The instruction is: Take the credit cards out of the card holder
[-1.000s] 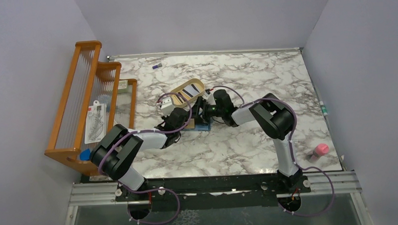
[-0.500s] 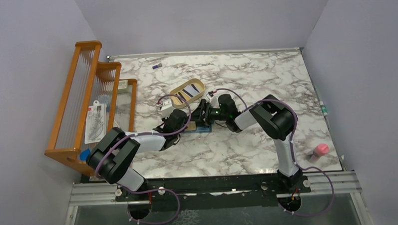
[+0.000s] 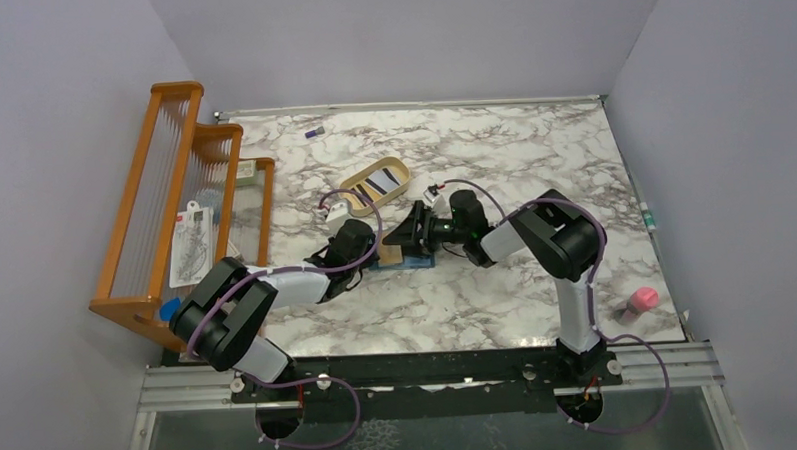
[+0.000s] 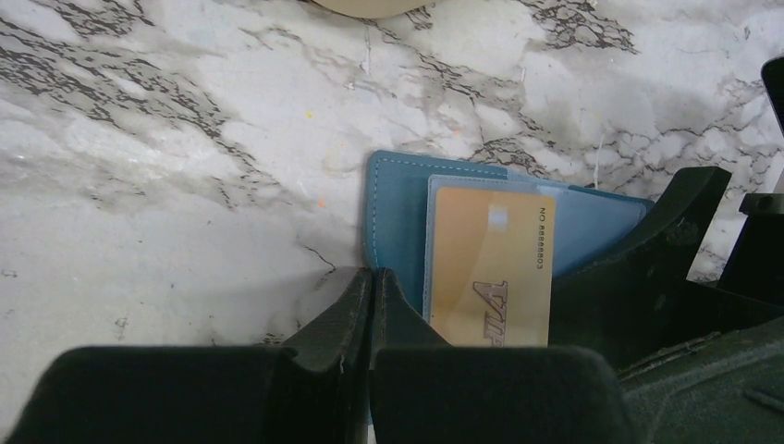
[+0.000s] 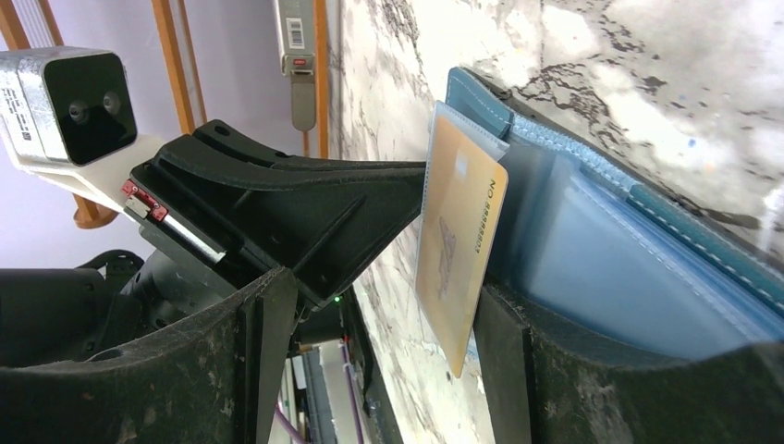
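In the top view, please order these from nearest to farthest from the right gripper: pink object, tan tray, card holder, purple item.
1. card holder, at the right gripper
2. tan tray, just behind, left
3. purple item, far back left
4. pink object, front right edge

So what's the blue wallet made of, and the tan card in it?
The card holder looks like matte leather or imitation: stitching runs along its edge. The tan credit card looks like smooth, slightly shiny plastic: thin, stiff, with printed numbers.

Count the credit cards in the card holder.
1: a tan card sticks out of the open card holder; more may be hidden in its other pockets.
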Tool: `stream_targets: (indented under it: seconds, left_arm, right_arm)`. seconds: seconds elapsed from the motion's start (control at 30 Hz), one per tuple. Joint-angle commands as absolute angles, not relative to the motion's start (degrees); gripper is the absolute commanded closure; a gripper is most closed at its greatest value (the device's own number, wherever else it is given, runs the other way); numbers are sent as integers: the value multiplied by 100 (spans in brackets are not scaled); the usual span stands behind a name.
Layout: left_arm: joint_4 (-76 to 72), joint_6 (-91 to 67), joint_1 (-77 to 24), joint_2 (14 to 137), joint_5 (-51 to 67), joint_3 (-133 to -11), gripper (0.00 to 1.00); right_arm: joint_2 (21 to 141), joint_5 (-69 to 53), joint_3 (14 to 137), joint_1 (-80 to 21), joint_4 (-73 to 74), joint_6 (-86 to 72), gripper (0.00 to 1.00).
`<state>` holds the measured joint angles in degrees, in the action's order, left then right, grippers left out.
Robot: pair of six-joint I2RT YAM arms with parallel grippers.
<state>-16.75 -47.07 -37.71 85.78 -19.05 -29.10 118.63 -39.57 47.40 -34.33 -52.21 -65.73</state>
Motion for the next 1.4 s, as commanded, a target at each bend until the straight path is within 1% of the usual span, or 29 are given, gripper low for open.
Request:
stream_targets:
  seconds: [0.0, 0.3, 0.5, 0.73, 1.07, 1.2, 1.37]
  left_arm:
    - [-1452, -4777, -3848, 8585, -1187, -2769, 100]
    - [-1486, -4772, -3842, 8654, -1169, -2786, 100]
    - [-1518, -4780, -3846, 8683, -1143, -2821, 100]
    - [-1558, -4798, -3845, 8704, -1117, -2838, 100]
    - [-1608, -4842, -3844, 8670, -1115, -2805, 100]
    - [-1638, -4856, -3845, 8591, -1142, -2760, 100]
    - [-1703, -4869, -3849, 8570, -1160, -2718, 100]
  right_arm:
    - [11799, -4019, 4504, -3230, -4896, -6202, 26]
    - [11436, -4216, 4457, -2989, -4736, -6055, 26]
    - [11501, -4286, 4627, -2988, -4514, -5961, 26]
    - [11414, -4081, 5050, -3139, -3403, -5448, 25]
    - [11293, -3902, 5960, -3346, -1802, -5116, 24]
    - [11163, -4017, 5996, -3387, -1639, -5229, 24]
    - [11146, -4230, 5805, -3528, -1942, -5407, 24]
